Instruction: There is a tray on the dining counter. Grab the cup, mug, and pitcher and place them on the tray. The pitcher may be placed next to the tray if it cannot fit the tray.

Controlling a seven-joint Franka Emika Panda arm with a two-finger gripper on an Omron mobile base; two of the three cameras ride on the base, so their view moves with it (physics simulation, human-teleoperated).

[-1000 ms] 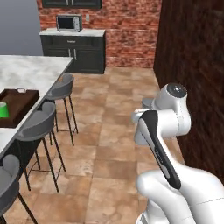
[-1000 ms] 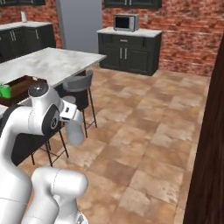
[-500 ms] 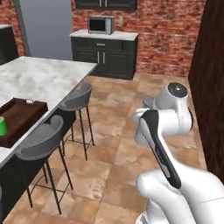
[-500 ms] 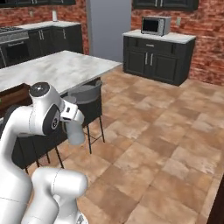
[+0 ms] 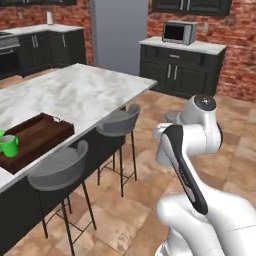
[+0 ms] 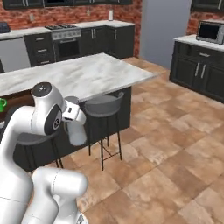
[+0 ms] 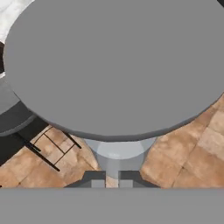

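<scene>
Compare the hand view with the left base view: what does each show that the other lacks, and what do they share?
Hand view: the gripper shut on the pitcher, whose broad grey round face looms close to the camera. Left base view: the tray on the dining counter, a green mug at the tray's end, and a microwave at the back. Both: a grey stool and the brown floor tiles.

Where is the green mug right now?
The mug sits inside the tray at its near-left end on the dining counter, at the far left of the left base view, above a grey stool.
</scene>
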